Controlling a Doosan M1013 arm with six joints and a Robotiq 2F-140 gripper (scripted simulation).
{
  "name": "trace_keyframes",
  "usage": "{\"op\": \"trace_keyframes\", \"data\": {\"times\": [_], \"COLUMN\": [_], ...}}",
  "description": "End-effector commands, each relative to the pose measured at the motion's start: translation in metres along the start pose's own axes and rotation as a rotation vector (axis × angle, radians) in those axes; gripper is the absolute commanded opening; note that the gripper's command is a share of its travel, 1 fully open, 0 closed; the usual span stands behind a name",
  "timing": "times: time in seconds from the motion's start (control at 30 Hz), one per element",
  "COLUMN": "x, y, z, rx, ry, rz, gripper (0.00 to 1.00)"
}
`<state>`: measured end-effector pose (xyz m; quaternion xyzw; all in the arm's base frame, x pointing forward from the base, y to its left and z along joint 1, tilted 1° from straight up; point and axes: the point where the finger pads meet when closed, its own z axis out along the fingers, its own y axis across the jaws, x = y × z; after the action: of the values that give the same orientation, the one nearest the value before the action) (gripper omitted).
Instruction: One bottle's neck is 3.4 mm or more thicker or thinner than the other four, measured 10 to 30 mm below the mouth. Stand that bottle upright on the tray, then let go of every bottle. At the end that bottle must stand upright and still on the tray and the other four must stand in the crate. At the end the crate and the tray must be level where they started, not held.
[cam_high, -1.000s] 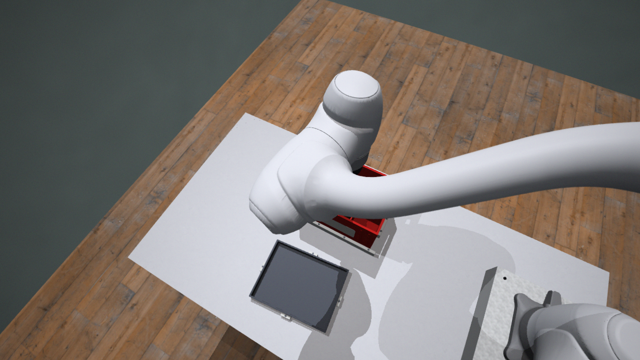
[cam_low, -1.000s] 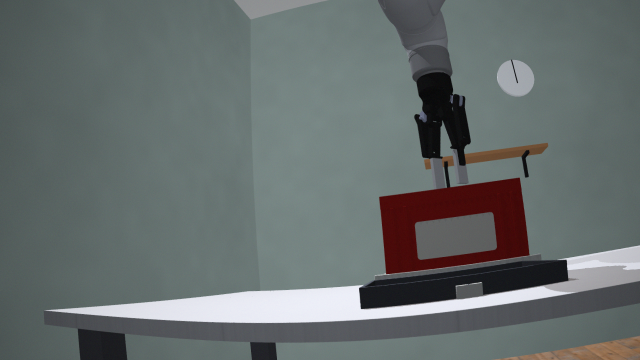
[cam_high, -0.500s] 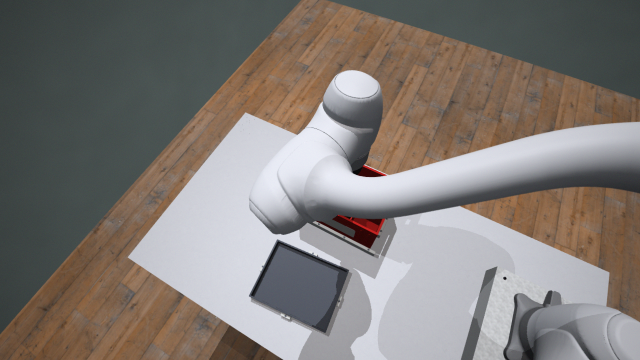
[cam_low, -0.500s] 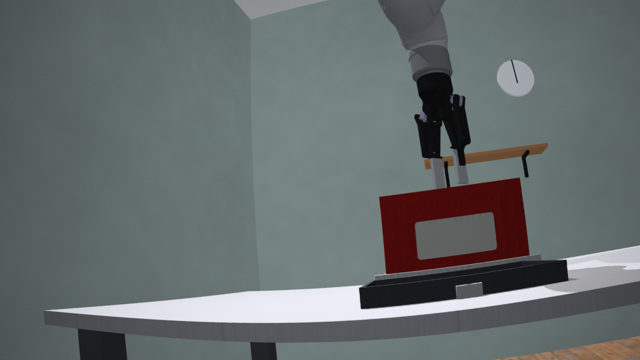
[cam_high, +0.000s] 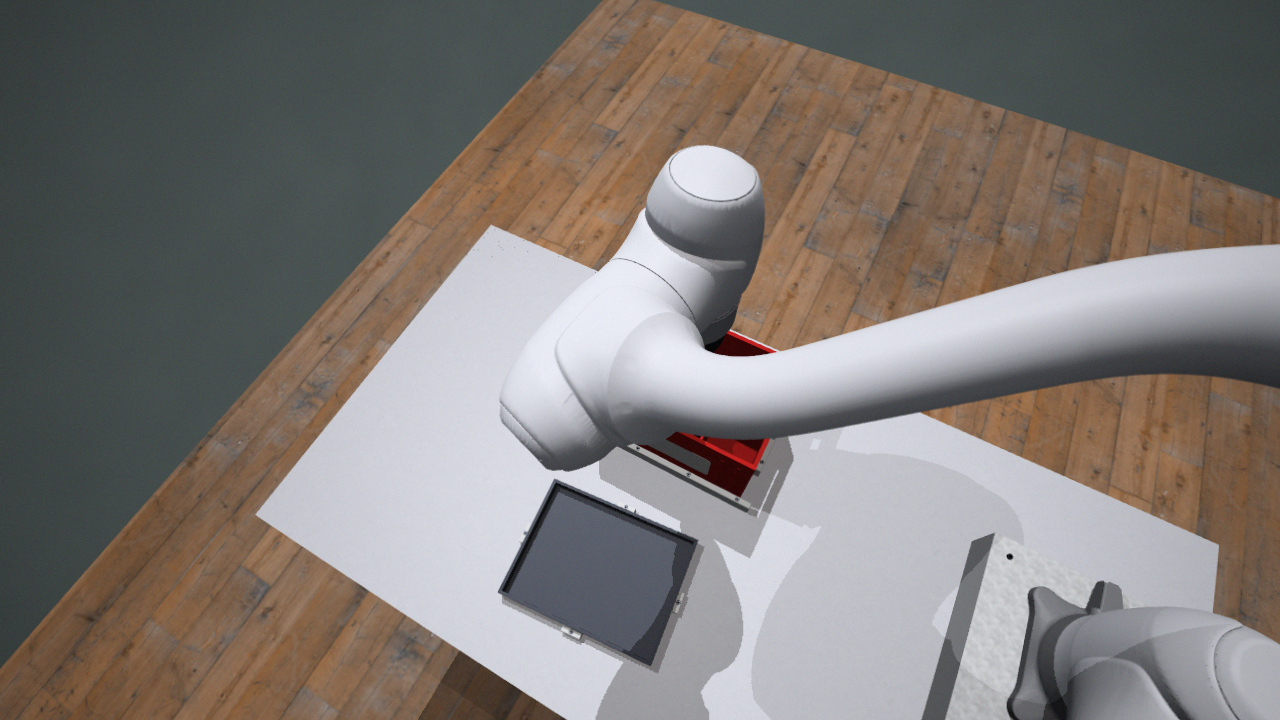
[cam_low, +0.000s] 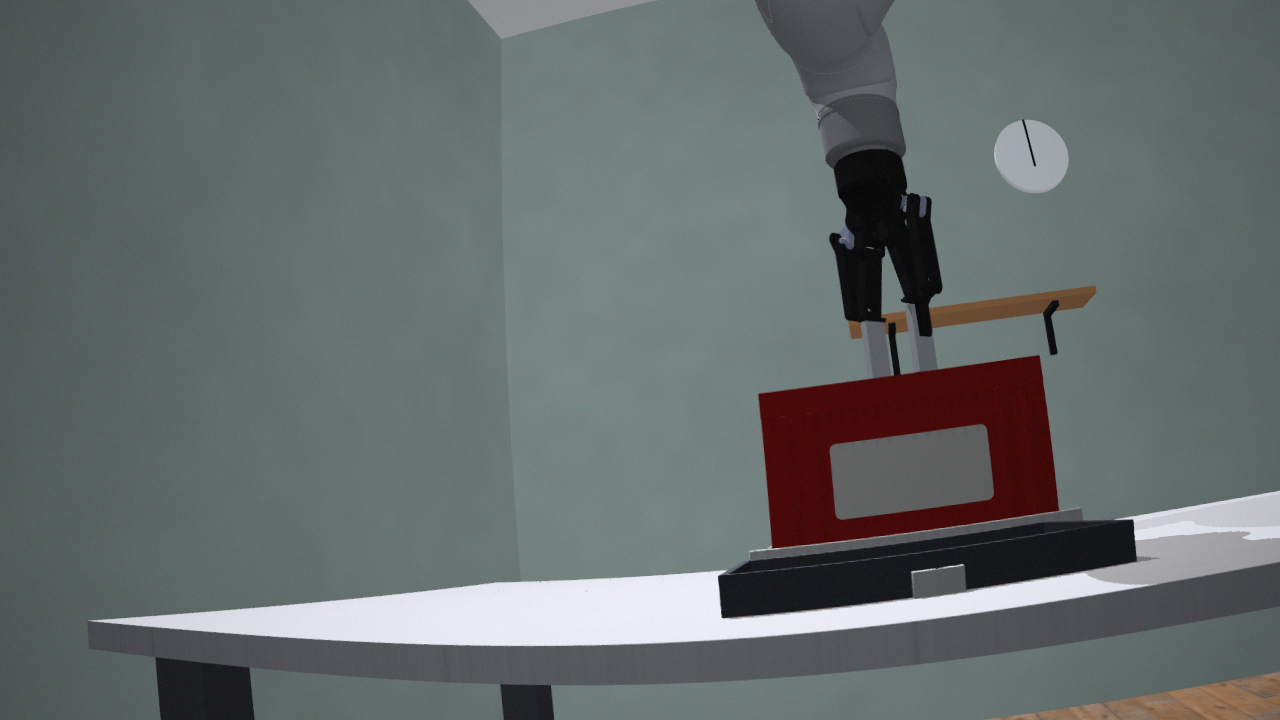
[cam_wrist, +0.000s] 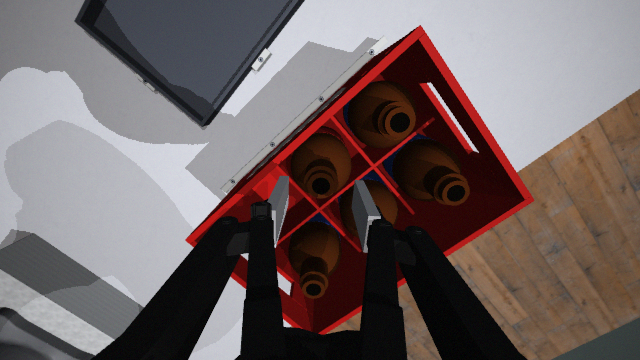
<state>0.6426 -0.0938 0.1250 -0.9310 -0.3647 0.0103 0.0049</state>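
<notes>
Red plastic walls mark the crate (cam_wrist: 505, 172) on the white counter (cam_high: 420, 465), split by thin dividers into cells where five brown bottles stand upright. In the wrist view one bottle (cam_wrist: 382, 112) sits toward 12 o'clock in the crate, another (cam_wrist: 432, 172) toward 3 o'clock, a third (cam_wrist: 320, 167) at the centre-left, a fourth (cam_wrist: 312, 260) toward 6 o'clock, and a fifth (cam_wrist: 387, 207) is partly hidden behind the right grey finger pad. Which bottle has the odd neck cannot be told. Above the crate hangs the gripper (cam_wrist: 322, 212), its jaws partly open, moderately narrow, and holding nothing; the exterior view shows the pad tips just reaching the crate's top edge. At about 10 o'clock from the crate in the wrist view lies the dark tray (cam_wrist: 92, 27), flat on the counter, close beside the crate but apart from it.
</notes>
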Motion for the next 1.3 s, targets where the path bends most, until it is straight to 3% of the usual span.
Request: {"op": "trace_keyframes", "data": {"times": [0.0, 1.27], "x": [0.0, 0.0], "y": [0.0, 0.0], "z": [0.002, 0.036], "rx": [0.0, 0.0], "ry": [0.0, 0.0], "rz": [0.0, 0.0], "gripper": [0.38, 0.38]}}
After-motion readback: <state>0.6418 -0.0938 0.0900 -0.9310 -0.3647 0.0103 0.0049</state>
